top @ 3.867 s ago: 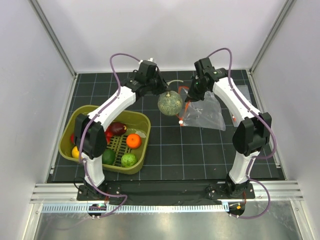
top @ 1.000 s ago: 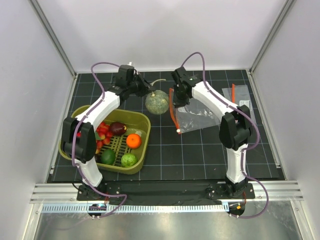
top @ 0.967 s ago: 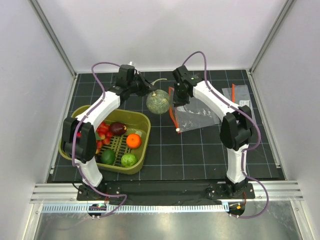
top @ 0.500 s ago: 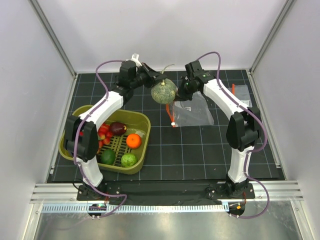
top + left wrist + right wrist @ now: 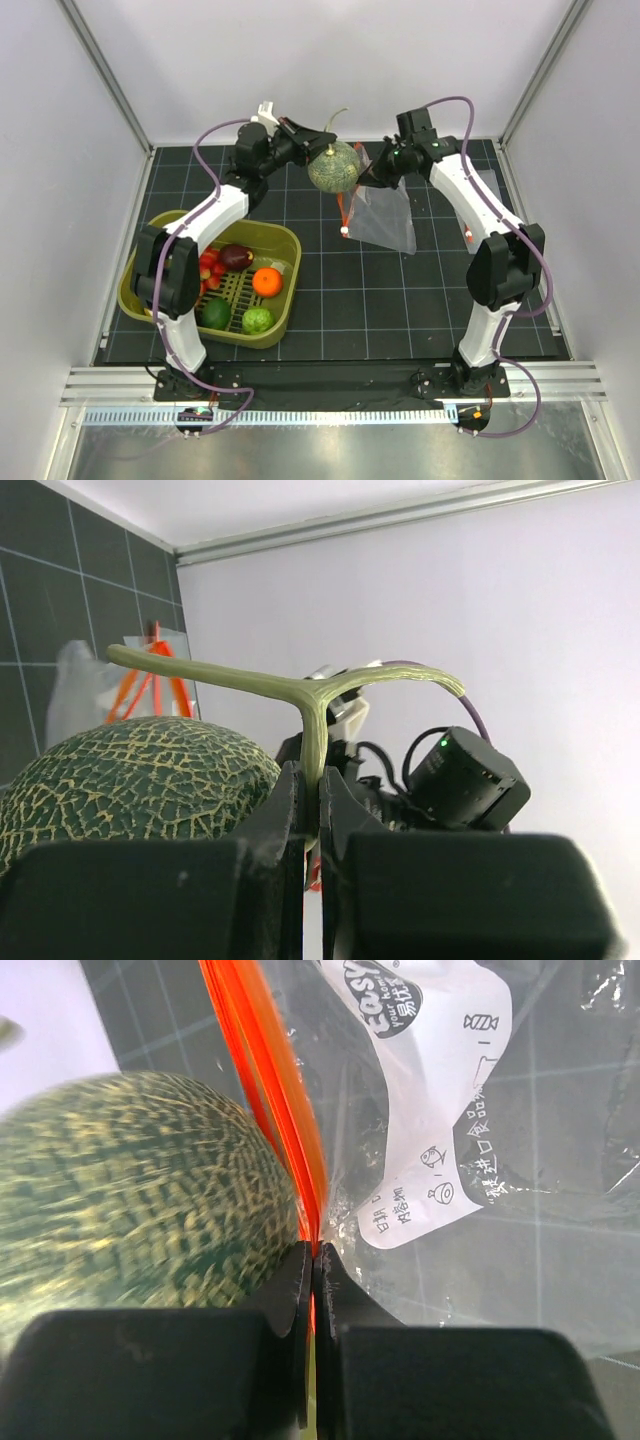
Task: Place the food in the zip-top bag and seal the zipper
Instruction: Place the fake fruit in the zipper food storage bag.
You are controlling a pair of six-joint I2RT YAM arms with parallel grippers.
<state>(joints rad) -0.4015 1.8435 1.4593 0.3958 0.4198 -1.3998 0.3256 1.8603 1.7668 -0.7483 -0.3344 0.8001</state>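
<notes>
A pale-green netted melon [image 5: 335,167] hangs above the table's far middle, and my left gripper [image 5: 317,143] is shut on its T-shaped stem [image 5: 315,720]. In the left wrist view the melon [image 5: 130,780] fills the lower left beside the gripper [image 5: 312,800]. Just to the right, my right gripper [image 5: 373,178] is shut on the orange-red zipper [image 5: 270,1090] of the clear zip-top bag [image 5: 387,215], which hangs from it toward the mat. The melon [image 5: 130,1190] is right next to the bag's mouth, left of the right gripper [image 5: 312,1260]. The bag [image 5: 480,1210] holds no food.
An olive-green basket [image 5: 287,238] at the left holds a dark red-purple piece [image 5: 237,257], an orange [image 5: 267,282], green pieces [image 5: 258,320] and small red ones [image 5: 207,265]. Another clear plastic piece [image 5: 492,190] lies at the far right. White walls surround the black mat.
Both arms have risen. The melon went up by its stem. The bag still hangs from the right gripper.
</notes>
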